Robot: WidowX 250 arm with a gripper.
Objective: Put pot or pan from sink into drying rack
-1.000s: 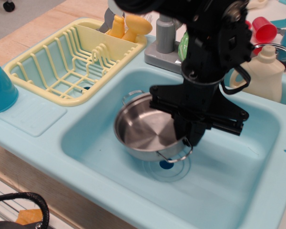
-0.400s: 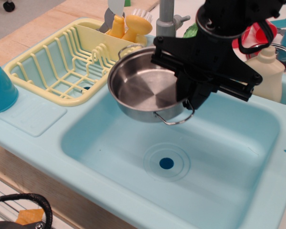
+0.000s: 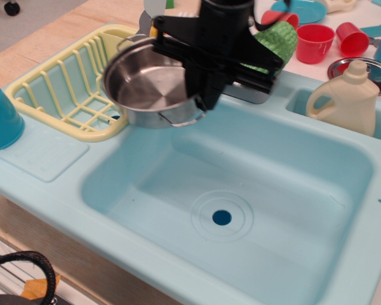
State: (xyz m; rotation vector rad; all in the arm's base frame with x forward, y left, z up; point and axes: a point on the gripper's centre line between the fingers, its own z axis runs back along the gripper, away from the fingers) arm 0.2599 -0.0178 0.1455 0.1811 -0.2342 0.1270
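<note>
The shiny steel pot [image 3: 146, 89] with thin wire loop handles hangs in the air over the right end of the pale yellow drying rack [image 3: 63, 82] and the sink's back left corner. My black gripper [image 3: 200, 95] is shut on the pot's right rim and holds it level. The light blue sink [image 3: 286, 210] lies below with its dark drain hole [image 3: 221, 218] uncovered.
A blue bowl [image 3: 0, 117] sits at the left edge. A cream bottle [image 3: 346, 95] stands in the small side basin. Red cups [image 3: 314, 41], a green cloth [image 3: 276, 38] and a silver lid [image 3: 378, 70] lie at the back right.
The pot has been lifted out of the sink and carried up and to the left, from above the drain to over the rack's right end.
</note>
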